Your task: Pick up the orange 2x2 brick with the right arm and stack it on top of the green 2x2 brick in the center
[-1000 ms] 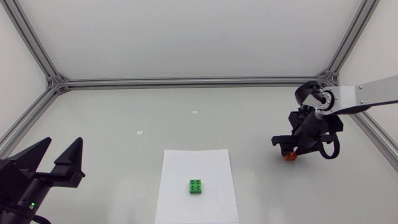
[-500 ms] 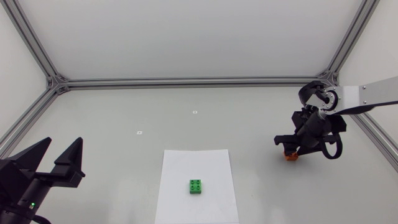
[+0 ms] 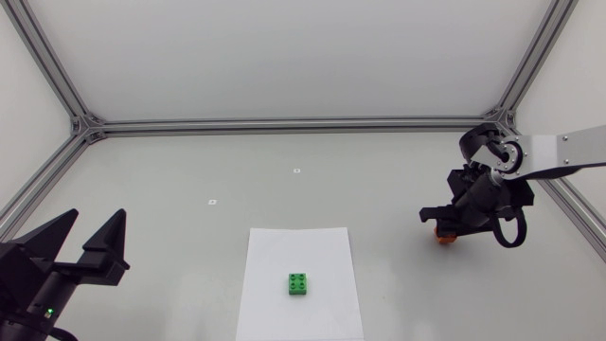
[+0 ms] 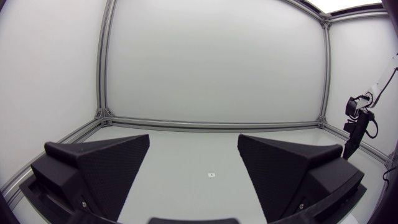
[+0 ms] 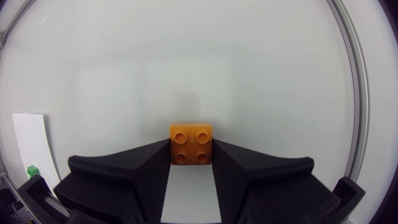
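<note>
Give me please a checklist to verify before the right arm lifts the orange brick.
1. The orange brick sits between the fingers of the right pincer, and both fingers touch its sides: ok.
2. The orange brick is upright, with its studs facing up: ok.
3. The green brick lies on the white sheet with nothing on top of it: ok.
4. The left pincer is open and far from the green brick: ok.
5. The table between the two bricks is free of obstacles: ok.
6. The grip is firm enough to carry the brick: cannot tell.
</note>
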